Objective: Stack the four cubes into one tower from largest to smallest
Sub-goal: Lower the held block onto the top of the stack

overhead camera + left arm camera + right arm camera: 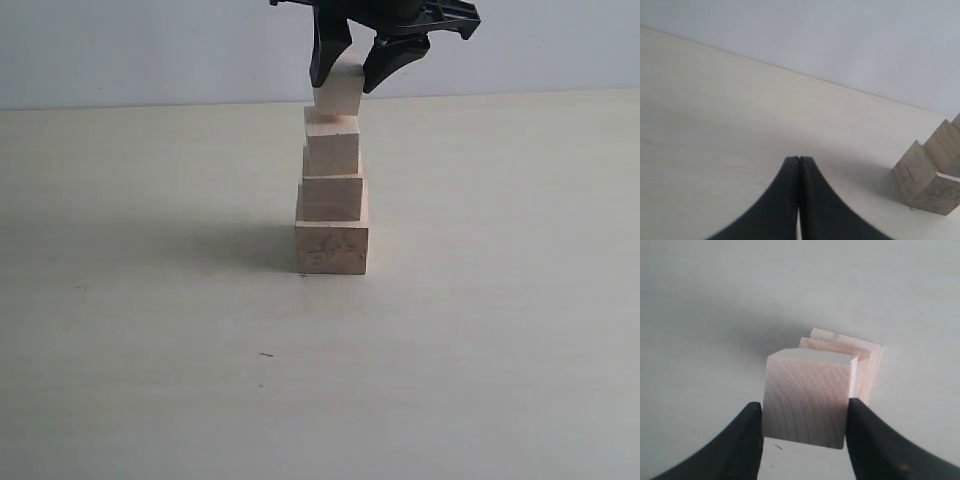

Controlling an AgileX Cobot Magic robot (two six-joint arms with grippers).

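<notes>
Three pale wooden cubes stand stacked in the middle of the table: the largest cube [332, 250] lowest, a smaller one [333, 198] on it, a third [332, 152] above. My right gripper [347, 82] comes down from above and is shut on the smallest cube [338, 95], which hangs slightly tilted at the third cube's top; whether it rests there I cannot tell. In the right wrist view both fingers press the smallest cube [807, 397], with the tower [867, 360] below it. My left gripper [799, 159] is shut and empty, well above the table beside the tower [930, 180].
The pale table [150, 330] stretches wide on every side of the tower. A plain light wall [150, 50] rises behind its far edge. A few small dark specks [266, 354] mark the tabletop in front.
</notes>
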